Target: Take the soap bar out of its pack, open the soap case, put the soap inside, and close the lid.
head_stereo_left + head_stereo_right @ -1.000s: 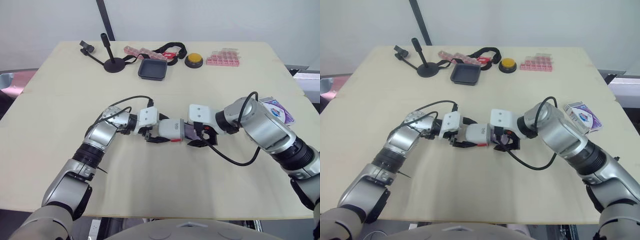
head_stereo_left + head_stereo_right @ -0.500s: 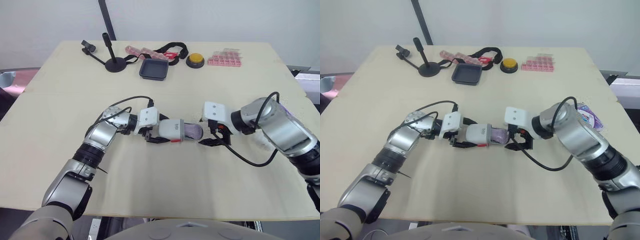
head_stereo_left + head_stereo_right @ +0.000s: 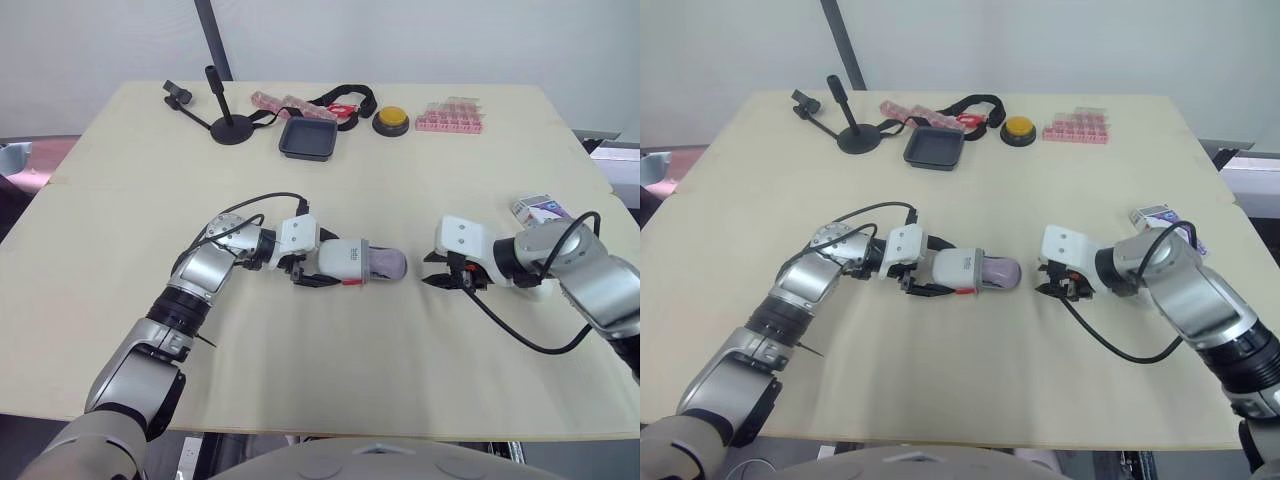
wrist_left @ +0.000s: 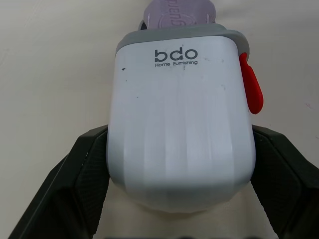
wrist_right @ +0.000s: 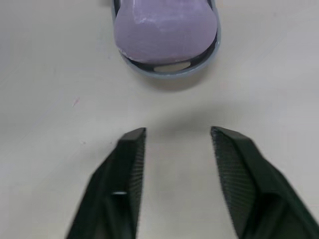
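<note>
as seen from up high: a wide, pale wooden bench (image 3: 330,370), smooth and flat, with a thin seam across the middle. behind it, a plain light wall (image 3: 420,40) and one dark pole (image 3: 209,30) going up.

near the middle of the bench, one white soap case (image 3: 343,260) with one red clip (image 4: 250,90), lying on its side, clenched tight in the left jaws. tucked in the open end of the case, one purple soap bar (image 3: 386,264), round end poking out toward the right jaws. right jaws released, holding nothing, low over the bench, near the soap but not touching it. by the right edge, beside the right arm, one soap pack (image 3: 540,209).

along the far edge: one black stand (image 3: 230,128), one black tray (image 3: 307,139), one yellow button (image 3: 390,121) and one black strap (image 3: 345,97) with a bit of red. also one pink box row (image 3: 448,115) to the right of the button and one more pink box row (image 3: 278,100) just behind the tray, two in all.
</note>
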### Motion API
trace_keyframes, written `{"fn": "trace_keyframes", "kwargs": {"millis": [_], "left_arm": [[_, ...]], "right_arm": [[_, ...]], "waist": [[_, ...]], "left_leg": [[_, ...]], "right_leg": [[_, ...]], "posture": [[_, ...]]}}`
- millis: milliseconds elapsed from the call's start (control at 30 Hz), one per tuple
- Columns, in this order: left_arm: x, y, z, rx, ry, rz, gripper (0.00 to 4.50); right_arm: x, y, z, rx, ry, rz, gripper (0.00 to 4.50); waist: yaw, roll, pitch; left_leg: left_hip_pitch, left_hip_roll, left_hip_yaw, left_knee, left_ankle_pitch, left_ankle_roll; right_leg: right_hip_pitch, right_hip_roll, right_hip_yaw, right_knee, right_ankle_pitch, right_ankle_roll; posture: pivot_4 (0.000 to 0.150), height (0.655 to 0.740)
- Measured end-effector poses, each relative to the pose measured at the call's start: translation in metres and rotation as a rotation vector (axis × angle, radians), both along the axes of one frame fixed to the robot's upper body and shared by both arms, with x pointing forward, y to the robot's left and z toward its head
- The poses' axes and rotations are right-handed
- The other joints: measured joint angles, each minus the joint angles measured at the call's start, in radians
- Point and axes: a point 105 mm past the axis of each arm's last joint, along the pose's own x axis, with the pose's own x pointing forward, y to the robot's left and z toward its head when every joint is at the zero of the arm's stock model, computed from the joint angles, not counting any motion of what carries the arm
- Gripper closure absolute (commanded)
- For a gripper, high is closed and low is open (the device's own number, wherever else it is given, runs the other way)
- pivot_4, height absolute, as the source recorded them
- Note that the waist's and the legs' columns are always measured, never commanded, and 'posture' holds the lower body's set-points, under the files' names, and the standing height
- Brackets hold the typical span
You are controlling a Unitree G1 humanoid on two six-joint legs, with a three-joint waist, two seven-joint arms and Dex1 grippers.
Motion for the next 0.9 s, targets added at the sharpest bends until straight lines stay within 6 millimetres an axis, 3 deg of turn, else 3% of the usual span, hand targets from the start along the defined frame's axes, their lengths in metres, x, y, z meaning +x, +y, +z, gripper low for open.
{"fn": "trace_keyframes", "kwargs": {"millis": [100, 500, 900], "left_arm": [[0.000, 0.000, 0.000, 0.000, 0.001, 0.000, 1.04], [0.000, 0.000, 0.000, 0.001, -0.005, -0.004, 1.04], [0.001, 0.001, 0.001, 0.002, -0.009, 0.004, 1.04]], "right_arm": [[-0.002, -0.001, -0.004, 0.003, -0.009, 0.003, 4.47], [0.000, 0.008, -0.004, -0.001, -0.045, 0.042, 4.47], [0.011, 0.038, 0.008, 0.030, -0.090, 0.120, 4.47]], "waist": [[-0.001, 0.000, 0.000], [-0.003, 0.000, 0.000], [-0.006, 0.000, 0.000]], "left_leg": [[0.000, 0.000, -0.001, 0.000, 0.000, 0.000], [0.001, 0.000, -0.001, 0.000, 0.000, 0.000], [0.002, 0.000, -0.001, 0.000, 0.000, 0.000]], "right_leg": [[0.000, 0.000, -0.001, 0.000, 0.000, 0.000], [0.000, 0.000, -0.001, 0.000, 0.000, 0.000], [0.000, 0.000, -0.002, 0.004, 0.000, 0.000]], "posture": [[0.150, 0.7400], [0.150, 0.7400], [0.150, 0.7400]]}}
